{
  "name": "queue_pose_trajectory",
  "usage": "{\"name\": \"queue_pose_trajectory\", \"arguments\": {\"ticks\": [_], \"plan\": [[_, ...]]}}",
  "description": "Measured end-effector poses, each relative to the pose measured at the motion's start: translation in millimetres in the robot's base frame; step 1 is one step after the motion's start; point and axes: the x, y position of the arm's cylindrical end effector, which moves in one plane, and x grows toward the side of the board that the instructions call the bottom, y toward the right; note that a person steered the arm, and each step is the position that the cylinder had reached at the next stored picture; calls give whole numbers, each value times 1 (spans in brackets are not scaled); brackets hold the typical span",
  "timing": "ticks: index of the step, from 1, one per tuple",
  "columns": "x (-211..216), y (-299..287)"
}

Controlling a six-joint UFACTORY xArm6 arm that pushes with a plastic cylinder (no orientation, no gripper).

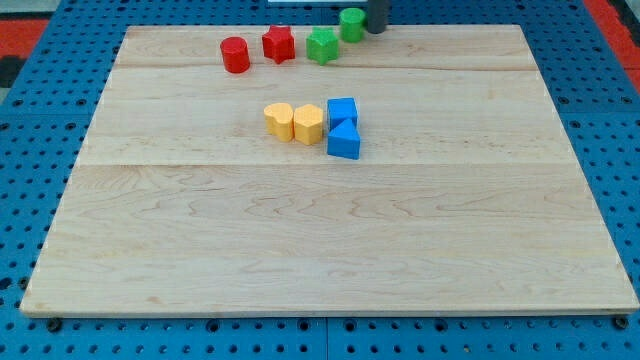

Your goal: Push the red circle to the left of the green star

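Note:
The red circle (235,55) stands near the view's top, left of centre. A red star (279,44) is just to its right, then the green star (322,46), then a green circle (352,24) at the board's top edge. My rod enters at the view's top, and my tip (376,30) rests just right of the green circle, far from the red circle.
Two yellow blocks, a heart (279,120) and a hexagon (308,124), sit side by side at mid-board. A blue cube (343,111) and a blue triangle (344,142) touch them on the right. The wooden board (320,250) lies on a blue perforated base.

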Motion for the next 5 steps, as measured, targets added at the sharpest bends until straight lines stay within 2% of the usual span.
{"name": "queue_pose_trajectory", "arguments": {"ticks": [1, 2, 3, 4, 5], "plan": [[65, -28], [93, -43], [82, -60], [45, -87], [114, -92]]}}
